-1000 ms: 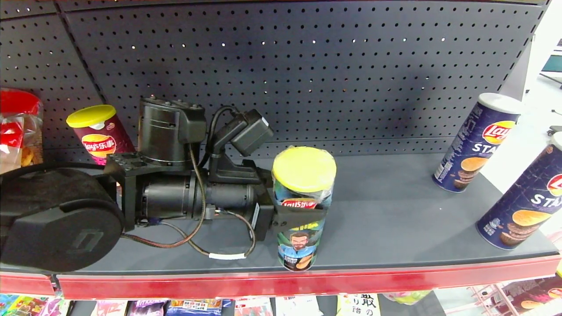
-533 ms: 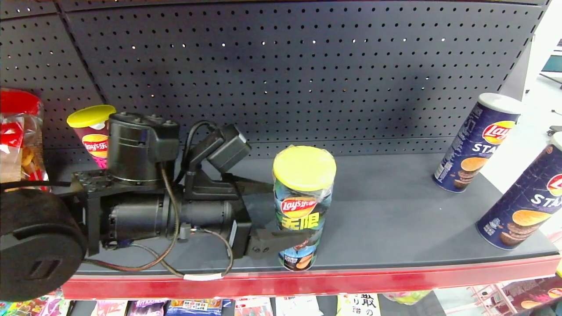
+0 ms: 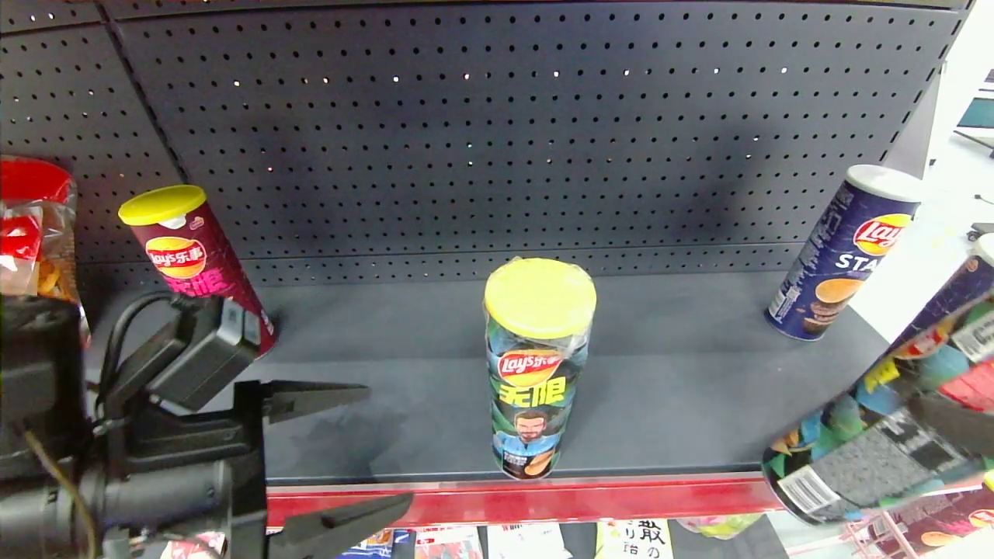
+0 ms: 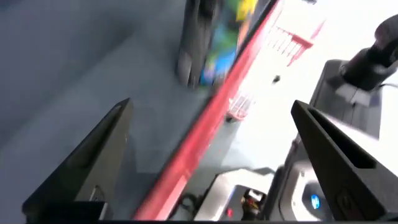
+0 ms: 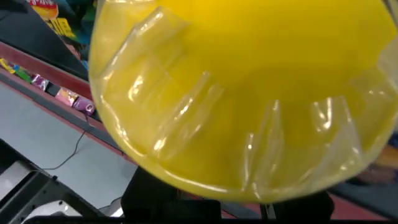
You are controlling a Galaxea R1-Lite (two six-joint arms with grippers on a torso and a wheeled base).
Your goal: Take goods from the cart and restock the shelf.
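The left gripper hangs at the shelf's front left corner, jaws wide apart and empty, fingers pointing along the red front edge. Off the front right corner, the right gripper is clamped on a patterned can. Its long axis is tilted, with the base low toward the shelf's middle and the yellow-lidded end higher. A green can stands upright at mid front edge, lid up, with bare shelf on either side. At the back stand a maroon can on the left and a blue can on the right.
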